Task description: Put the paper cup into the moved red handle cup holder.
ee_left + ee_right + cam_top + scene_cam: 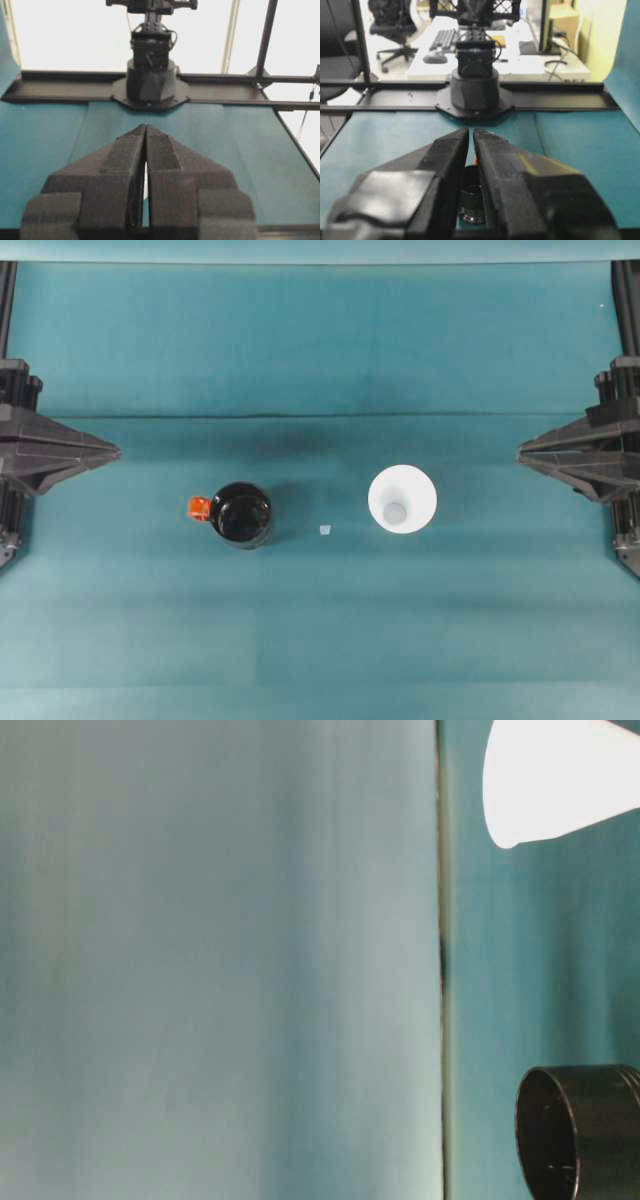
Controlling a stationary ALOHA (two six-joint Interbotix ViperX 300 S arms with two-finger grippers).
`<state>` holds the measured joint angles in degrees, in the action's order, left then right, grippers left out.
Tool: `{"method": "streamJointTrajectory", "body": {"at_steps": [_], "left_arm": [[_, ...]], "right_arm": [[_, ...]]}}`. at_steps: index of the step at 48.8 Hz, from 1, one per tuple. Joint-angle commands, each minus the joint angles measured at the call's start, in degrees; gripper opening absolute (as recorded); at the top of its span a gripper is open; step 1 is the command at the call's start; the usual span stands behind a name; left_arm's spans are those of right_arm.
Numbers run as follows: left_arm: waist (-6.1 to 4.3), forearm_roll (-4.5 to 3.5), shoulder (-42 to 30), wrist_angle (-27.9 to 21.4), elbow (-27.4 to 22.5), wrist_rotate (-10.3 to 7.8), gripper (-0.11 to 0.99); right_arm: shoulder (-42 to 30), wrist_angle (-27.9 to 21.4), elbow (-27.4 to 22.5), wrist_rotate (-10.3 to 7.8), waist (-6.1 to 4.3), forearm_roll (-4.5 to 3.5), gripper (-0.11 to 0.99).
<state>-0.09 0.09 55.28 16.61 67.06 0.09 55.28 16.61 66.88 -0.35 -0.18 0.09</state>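
Note:
The paper cup (pixel 402 499) stands upright, mouth up, right of the table's middle; in the table-level view the paper cup (pixel 560 775) is bright white. The red handle cup holder (pixel 241 515), glossy black, stands left of centre with its red-orange tab (pixel 199 507) pointing left. It is also in the table-level view, as the holder (pixel 580 1130). My left gripper (pixel 113 451) is shut at the far left edge and my right gripper (pixel 523 450) slightly open at the far right, both well away from the cups. The left gripper (pixel 145 128) holds nothing. Through the right gripper (pixel 471 131) I see the holder (pixel 471 200).
A tiny white scrap (pixel 325 530) lies on the teal cloth (pixel 320 640) between holder and cup. The opposite arm's base (pixel 150 82) stands at the far table edge; black frame posts (pixel 625 300) rise at the back corners.

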Motion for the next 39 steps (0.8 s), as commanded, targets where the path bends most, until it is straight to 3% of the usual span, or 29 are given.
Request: {"method": "streamJointTrajectory", "body": {"at_steps": [1, 5, 8, 15, 26, 34, 39], "left_arm": [[-0.26, 0.70, -0.88, -1.76, -1.67, 1.23, 0.02], [-0.44, 0.70, -0.97, -4.92, -2.99, 1.85, 0.02], [-0.44, 0.70, -0.97, -7.91, -4.13, 1.93, 0.02], [-0.53, 0.79, -1.49, -17.23, -6.94, 1.76, 0.02], [-2.02, 0.70, -7.38, -34.45, -11.34, 1.32, 0.02], [-2.90, 0.79, -14.68, -39.99, -13.80, 1.32, 0.02], [-2.90, 0.79, -19.78, -42.45, -15.56, 1.32, 0.02]], "right_arm": [[-0.53, 0.26, -0.53, -1.67, 0.44, 0.53, 0.00], [-0.53, -0.97, -0.79, -2.64, 0.53, 3.08, -0.05], [-0.44, -2.37, -1.05, -3.78, 0.53, 3.87, -0.09], [-0.26, -6.68, -1.85, -6.59, 0.53, 3.87, -0.11], [-0.53, -14.85, -3.08, -9.05, 0.53, 3.78, -0.11], [-0.53, -16.96, -3.16, -9.76, 0.44, 3.78, -0.11], [-0.53, -16.96, -3.16, -9.76, 0.53, 3.78, -0.11]]}}
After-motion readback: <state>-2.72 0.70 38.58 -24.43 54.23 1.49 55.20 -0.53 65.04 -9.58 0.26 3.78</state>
